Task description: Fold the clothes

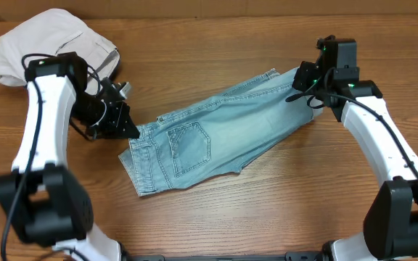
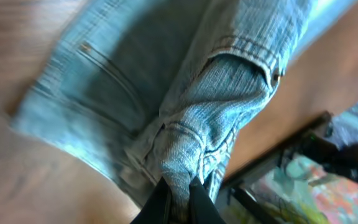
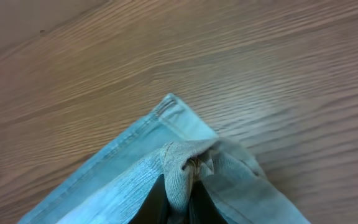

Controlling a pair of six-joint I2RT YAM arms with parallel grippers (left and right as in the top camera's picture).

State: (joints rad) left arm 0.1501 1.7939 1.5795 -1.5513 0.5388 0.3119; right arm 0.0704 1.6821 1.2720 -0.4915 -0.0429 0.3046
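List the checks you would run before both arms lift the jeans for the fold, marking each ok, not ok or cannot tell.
1. The left gripper is shut on the jeans at the waistband end: ok.
2. The right gripper is shut on the leg hem: ok.
3. Each pinch catches every denim layer: cannot tell.
4. The khaki trousers lie apart from the jeans: ok.
5. The jeans lie wholly on the table: ok.

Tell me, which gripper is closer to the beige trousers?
Left. The left gripper pinches the jeans' waistband beside the beige trousers; the right gripper holds the far leg end.
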